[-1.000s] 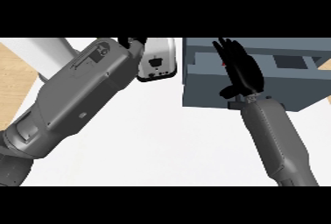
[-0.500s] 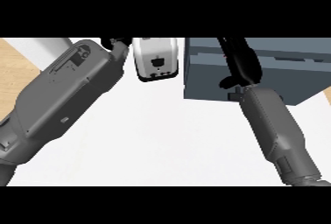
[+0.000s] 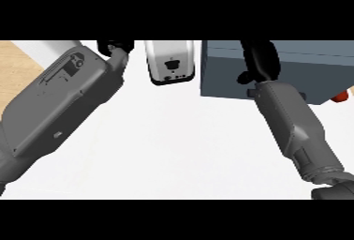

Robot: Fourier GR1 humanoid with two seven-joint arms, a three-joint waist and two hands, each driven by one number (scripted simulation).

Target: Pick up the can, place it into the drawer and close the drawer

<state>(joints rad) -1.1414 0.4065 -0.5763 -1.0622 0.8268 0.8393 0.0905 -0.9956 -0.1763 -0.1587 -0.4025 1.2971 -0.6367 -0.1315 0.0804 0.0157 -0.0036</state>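
The grey drawer unit [image 3: 221,70] stands at the top right and shows a flat grey top and front; nothing of its inside is visible. My right hand [image 3: 259,61] lies against it with its fingers straight, running up past the view's top edge. No can shows anywhere. My left forearm fills the left side. Only a dark bit of my left hand [image 3: 114,47] shows at the top, left of the drawer unit and apart from it.
A white appliance with a dark panel [image 3: 171,61] stands between the two arms at the top. A small red object [image 3: 341,96] peeks in at the right edge beside the drawer unit. Wooden floor [image 3: 17,56] shows beyond the white counter's left edge.
The drawer's open inside, visible a second ago, no longer shows. My right hand has moved up along with the drawer. Both arms and the appliance look about as large as before.
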